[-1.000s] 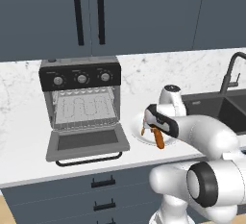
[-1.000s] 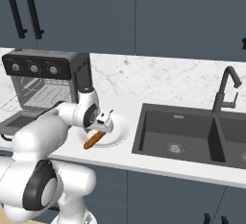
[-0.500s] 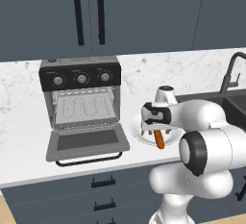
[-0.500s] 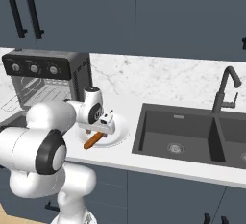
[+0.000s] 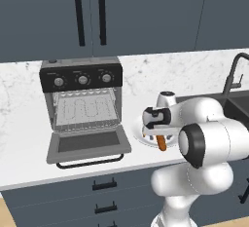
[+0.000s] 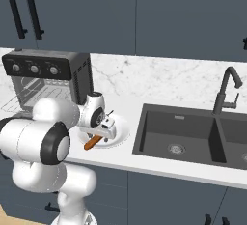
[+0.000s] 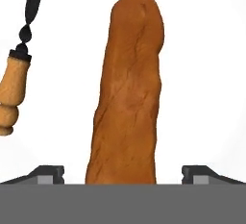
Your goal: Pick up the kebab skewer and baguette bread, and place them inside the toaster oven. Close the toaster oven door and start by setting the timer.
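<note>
Gripper spread wide, nothing held, poised low over white plate. Fingertips flanking near end of bread, one on either side, not touching. Bread's long axis running straight away from the hand, crosswise to the closing line, so centred for a pinch across its width; judged ready for a short descent, then closing. Skewer just beside bread on the same plate, wooden handle nearest, clear of both fingers. From the left base camera, plate just beside oven, door dropped open, rack bare.
</note>
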